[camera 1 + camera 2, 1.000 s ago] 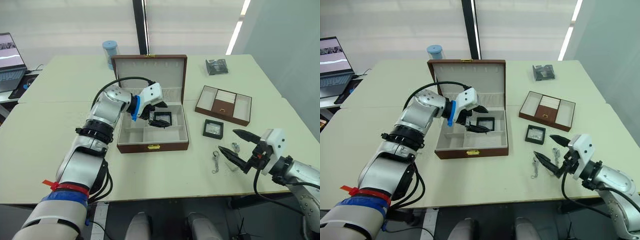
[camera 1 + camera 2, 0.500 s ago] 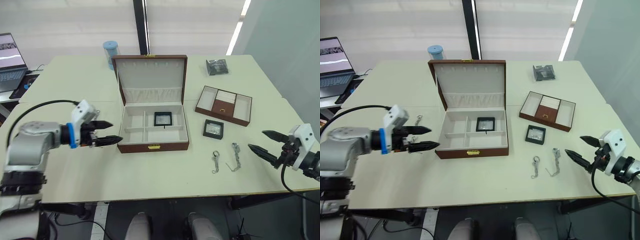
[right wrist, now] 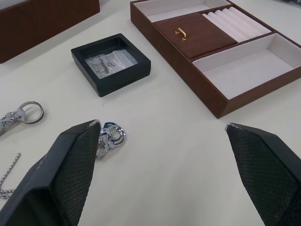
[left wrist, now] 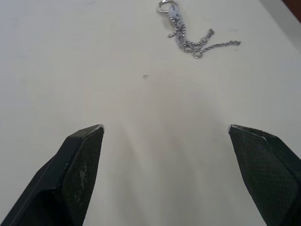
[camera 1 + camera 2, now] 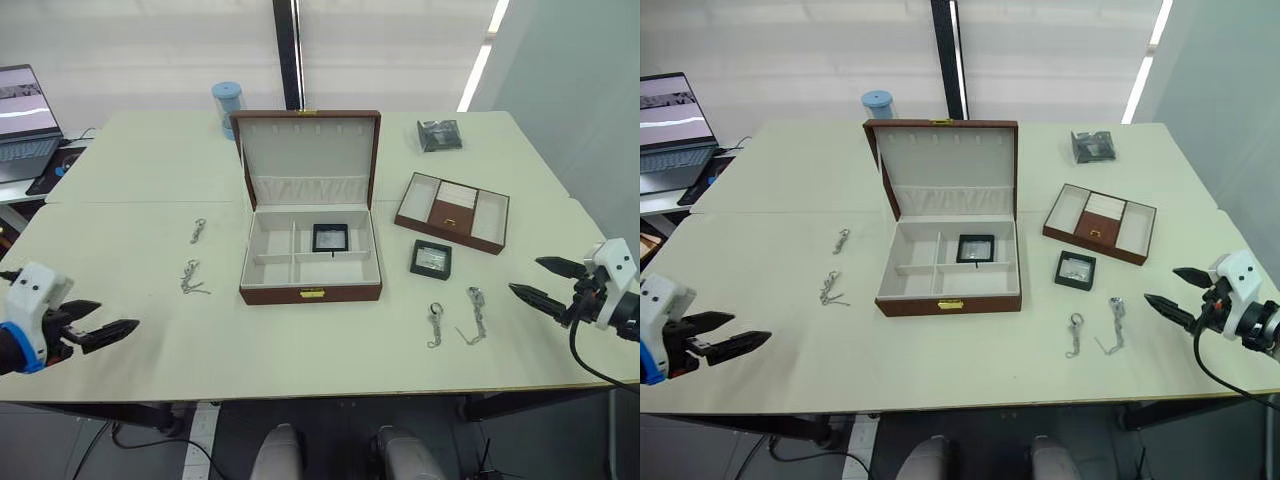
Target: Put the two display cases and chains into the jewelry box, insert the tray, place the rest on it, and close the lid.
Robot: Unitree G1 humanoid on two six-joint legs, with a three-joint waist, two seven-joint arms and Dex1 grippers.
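The jewelry box (image 5: 311,292) stands open at the table's middle, its lid (image 5: 310,148) upright. One display case (image 5: 329,237) lies in the box's back right compartment. The other display case (image 5: 431,259) sits on the table right of the box, in front of the tray (image 5: 452,207). Two chains (image 5: 435,324) (image 5: 473,312) lie near the front right, and two chains (image 5: 198,230) (image 5: 189,277) lie left of the box. My left gripper (image 5: 118,314) is open and empty at the near left edge, short of a chain (image 4: 193,40). My right gripper (image 5: 524,275) is open and empty at the right edge, facing the case (image 3: 111,62) and tray (image 3: 216,52).
A laptop (image 5: 25,120) sits at the far left, a blue cylinder (image 5: 227,105) stands behind the box, and a dark packet (image 5: 438,134) lies at the back right. The table's front edge runs just below both grippers.
My left gripper has let go of the display case inside the box and drawn back to the near left edge. My right gripper has pulled back to the right, away from the chains.
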